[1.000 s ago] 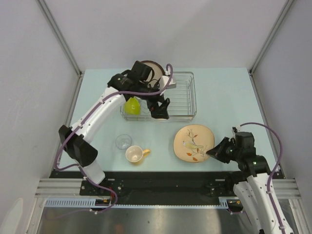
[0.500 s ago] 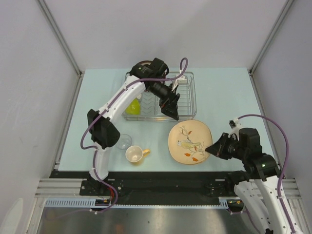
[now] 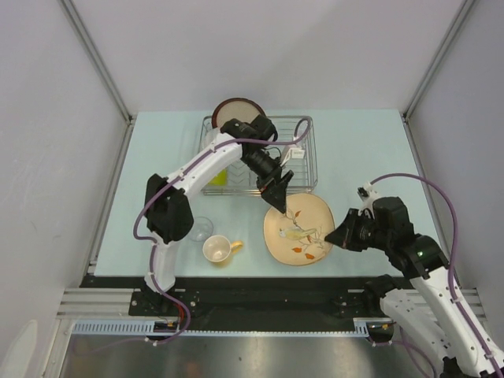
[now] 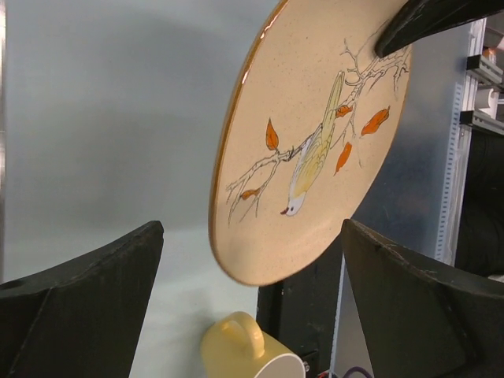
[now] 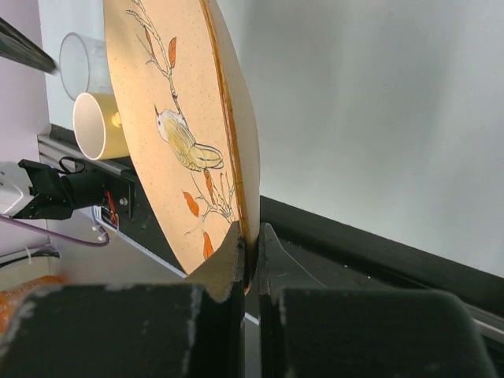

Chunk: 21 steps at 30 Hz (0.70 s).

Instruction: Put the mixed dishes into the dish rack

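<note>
My right gripper (image 3: 337, 235) is shut on the rim of the cream floral plate (image 3: 298, 230) and holds it tilted above the table; the right wrist view shows the pinch (image 5: 252, 244) on the plate (image 5: 169, 118). My left gripper (image 3: 277, 194) is open and empty at the plate's far edge; in its wrist view (image 4: 252, 276) the plate (image 4: 315, 142) hangs just ahead of the spread jaws. The tan-yellow mug (image 3: 218, 249) stands upright beside the clear glass (image 3: 199, 228). The dish rack (image 3: 313, 153) holds the lime-green bowl (image 3: 217, 175), and the dark-red-rimmed plate (image 3: 237, 111) leans at its back. The white bowl is not visible.
The table's black front rail (image 3: 260, 285) runs just below the mug and the plate. The left arm reaches across the front of the rack. The mug (image 4: 244, 350) lies below the plate in the left wrist view; mug (image 5: 98, 126) and glass (image 5: 79, 59) show behind it in the right wrist view.
My right gripper has lifted the floral plate, tilted it and carried it left. My left arm has swung out of the rack and down to the plate's far edge.
</note>
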{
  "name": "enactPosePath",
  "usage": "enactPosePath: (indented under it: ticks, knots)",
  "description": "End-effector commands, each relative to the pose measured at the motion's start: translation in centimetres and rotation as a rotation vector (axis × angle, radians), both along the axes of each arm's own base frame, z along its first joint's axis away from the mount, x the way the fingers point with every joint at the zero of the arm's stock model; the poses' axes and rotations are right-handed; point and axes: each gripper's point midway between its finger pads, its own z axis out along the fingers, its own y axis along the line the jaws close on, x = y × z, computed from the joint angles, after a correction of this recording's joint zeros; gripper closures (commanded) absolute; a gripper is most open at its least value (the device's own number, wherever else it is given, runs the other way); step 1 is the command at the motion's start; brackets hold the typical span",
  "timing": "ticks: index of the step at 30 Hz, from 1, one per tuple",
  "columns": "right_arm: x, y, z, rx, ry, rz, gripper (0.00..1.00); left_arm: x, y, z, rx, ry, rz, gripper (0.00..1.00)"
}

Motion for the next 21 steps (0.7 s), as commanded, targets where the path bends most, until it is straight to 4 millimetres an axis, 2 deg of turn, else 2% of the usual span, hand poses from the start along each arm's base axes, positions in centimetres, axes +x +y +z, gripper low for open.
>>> enactPosePath:
  ticks: [1,8,11,14,19,21]
  knots:
    - [2.3,2.8,7.6,0.155,-0.241,0.042,1.0,-1.0,-0.6,1.1,-0.02,-0.056,-0.01,0.0]
    - [2.6,3.5,8.1,0.138,-0.261,0.044,1.0,-1.0,-0.9,0.7,-0.024,-0.042,-0.018,0.0]
    - [3.0,3.6,8.2,0.13,-0.27,0.037,1.0,-1.4,-0.8,1.0,-0.035,-0.035,-0.036,0.16]
    - [3.5,3.7,8.4,0.124,-0.287,0.034,1.0,-2.0,-0.5,1.1,-0.037,-0.015,-0.056,0.24]
    - [4.8,4.0,8.8,0.111,-0.313,0.026,1.0,-3.1,0.0,1.2,-0.048,0.015,-0.099,0.27]
    - [5.2,4.2,8.9,0.11,-0.32,0.027,1.0,-3.4,0.2,1.4,-0.053,0.024,-0.109,0.23]
